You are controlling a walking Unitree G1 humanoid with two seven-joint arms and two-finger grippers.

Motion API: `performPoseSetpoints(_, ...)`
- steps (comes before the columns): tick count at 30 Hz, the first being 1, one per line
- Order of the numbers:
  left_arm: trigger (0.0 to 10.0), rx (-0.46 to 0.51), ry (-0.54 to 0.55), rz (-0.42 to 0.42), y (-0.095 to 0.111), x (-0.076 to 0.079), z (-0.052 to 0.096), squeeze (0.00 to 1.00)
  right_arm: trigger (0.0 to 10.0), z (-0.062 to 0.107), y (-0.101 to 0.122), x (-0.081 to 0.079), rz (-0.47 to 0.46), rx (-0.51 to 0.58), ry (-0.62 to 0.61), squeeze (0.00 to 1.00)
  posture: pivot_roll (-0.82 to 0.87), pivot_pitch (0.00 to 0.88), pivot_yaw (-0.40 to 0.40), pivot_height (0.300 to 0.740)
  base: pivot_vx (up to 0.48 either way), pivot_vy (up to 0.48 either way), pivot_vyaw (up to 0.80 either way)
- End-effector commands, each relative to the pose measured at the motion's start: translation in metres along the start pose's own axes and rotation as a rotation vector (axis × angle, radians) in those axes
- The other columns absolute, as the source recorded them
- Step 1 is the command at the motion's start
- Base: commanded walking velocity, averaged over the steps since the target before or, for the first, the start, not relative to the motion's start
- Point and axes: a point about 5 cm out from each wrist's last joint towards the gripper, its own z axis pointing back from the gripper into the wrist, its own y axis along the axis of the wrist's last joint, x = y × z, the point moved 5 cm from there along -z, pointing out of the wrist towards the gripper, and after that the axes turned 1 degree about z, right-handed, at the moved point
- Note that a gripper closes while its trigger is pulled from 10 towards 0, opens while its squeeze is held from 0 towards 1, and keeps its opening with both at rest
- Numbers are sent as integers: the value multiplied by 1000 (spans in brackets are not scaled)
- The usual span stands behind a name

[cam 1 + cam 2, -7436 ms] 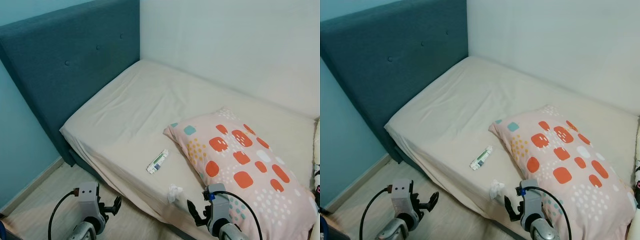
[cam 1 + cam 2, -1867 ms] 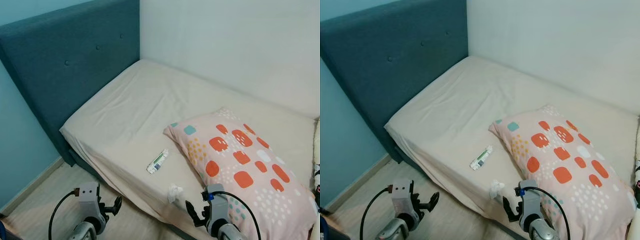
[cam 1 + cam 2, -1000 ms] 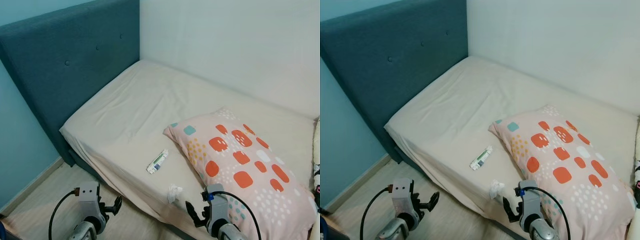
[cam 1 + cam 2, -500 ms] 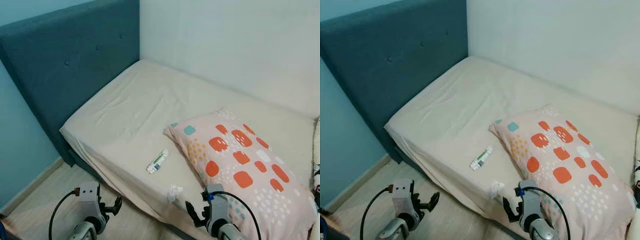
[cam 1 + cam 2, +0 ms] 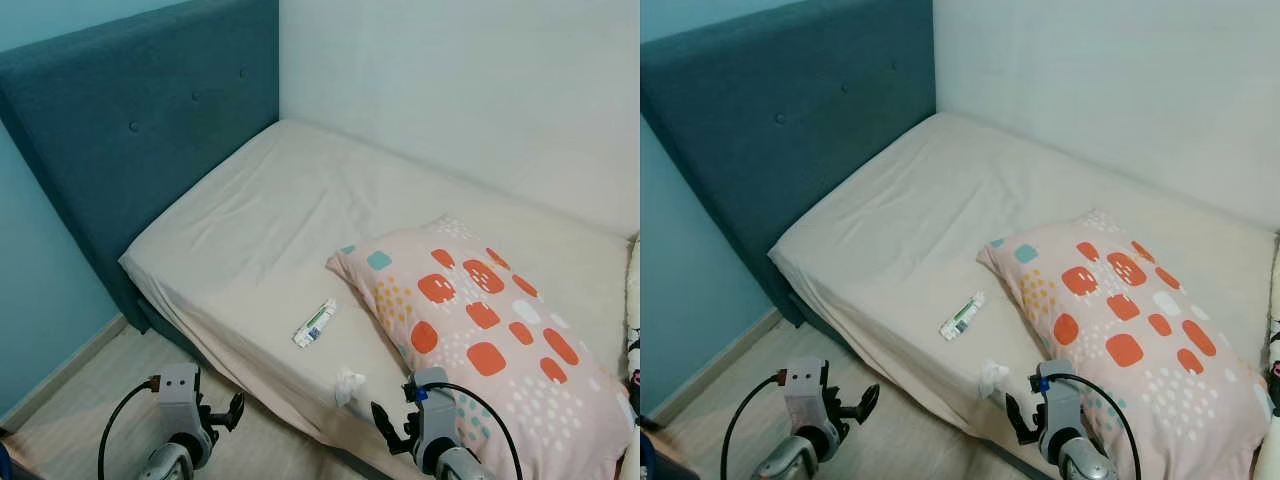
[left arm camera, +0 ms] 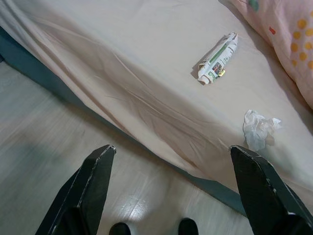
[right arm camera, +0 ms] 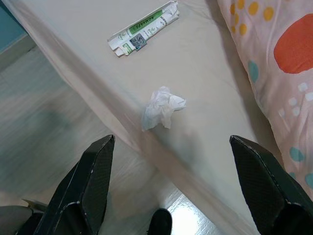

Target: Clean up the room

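Bedding fills most of what we see: a bed (image 5: 260, 230) with a beige sheet stands against a teal headboard (image 5: 130, 130) and a white wall (image 5: 470, 90). On the sheet, near the front edge, lies a small white and green wrapper (image 5: 315, 323). Just beside it, closer to the edge, sits a crumpled tissue (image 5: 349, 383). A pillow (image 5: 480, 345) with orange and teal patches lies to the right of both, apart from them. We hold our left gripper (image 6: 171, 193) high over the wooden floor (image 5: 70, 400) beside the bed, jaws spread wide and grasping nothing. Our right gripper (image 7: 171, 188) hovers at the bed's edge near the tissue, jaws likewise released and bare.
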Motion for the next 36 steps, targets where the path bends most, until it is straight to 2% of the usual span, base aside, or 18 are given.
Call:
performPoseSetpoints(1, 10000, -31, -3, 17, -9, 2, 2, 0, 10000, 2, -6, -1, 4, -16, 0, 0, -108, 148, -64, 740, 0, 0, 0)
performPoseSetpoints(36, 10000, -30, -4, 20, -9, 3, 2, 0, 10000, 2, -5, 1, 0, -16, 0, 0, -108, 157, -64, 740, 0, 0, 0)
